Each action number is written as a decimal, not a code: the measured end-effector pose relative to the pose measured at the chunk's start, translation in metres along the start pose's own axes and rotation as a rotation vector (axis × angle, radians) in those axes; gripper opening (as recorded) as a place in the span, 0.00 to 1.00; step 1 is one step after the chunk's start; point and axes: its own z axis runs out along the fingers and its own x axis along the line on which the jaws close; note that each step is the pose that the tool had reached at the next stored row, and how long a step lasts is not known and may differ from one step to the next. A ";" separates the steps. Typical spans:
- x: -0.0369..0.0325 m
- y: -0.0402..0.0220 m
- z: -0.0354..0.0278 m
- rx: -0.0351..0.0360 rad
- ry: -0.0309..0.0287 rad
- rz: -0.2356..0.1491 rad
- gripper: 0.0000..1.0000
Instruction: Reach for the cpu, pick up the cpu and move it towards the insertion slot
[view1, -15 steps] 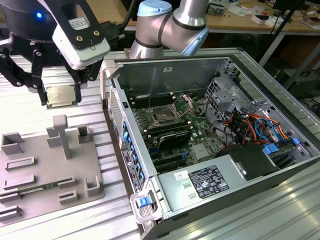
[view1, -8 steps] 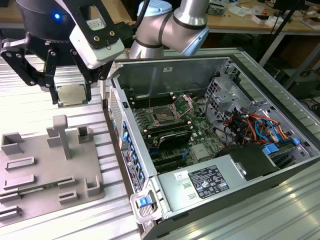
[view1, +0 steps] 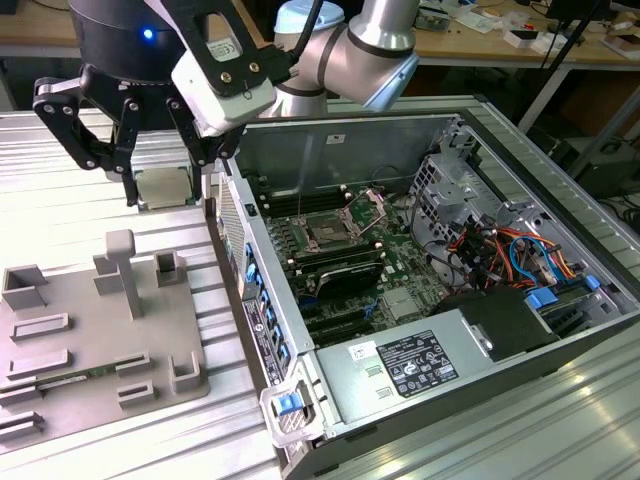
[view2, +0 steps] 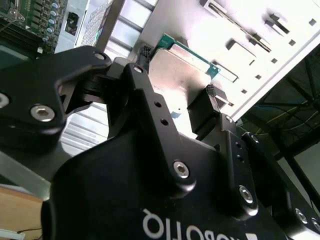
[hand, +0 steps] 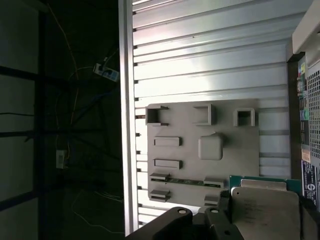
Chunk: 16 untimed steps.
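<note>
Ribbed aluminium table (view1: 80, 150) runs under everything, and at lower left of the exterior view sits our grey fixture plate (view1: 100, 340), nearest the camera. Above it, at upper left, our hand (view1: 160, 185) is pinching the cpu (view1: 165, 186) by two opposite edges, lifted off the plate; the second wrist view shows fingertips (view2: 211, 91) on its rim. We judge the chip light, stiff, slick-topped and fragile underneath, so edge grips suit it. Farther right, inside the open computer case (view1: 600, 240), waits the insertion slot (view1: 330, 232), well apart.
</note>
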 end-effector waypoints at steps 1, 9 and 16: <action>-0.0014 0.0000 0.0000 0.0000 0.0000 0.000 0.55; -0.0133 0.0001 0.0002 0.0000 -0.0001 0.000 0.55; -0.0276 0.0002 0.0004 0.0000 0.0000 0.000 0.55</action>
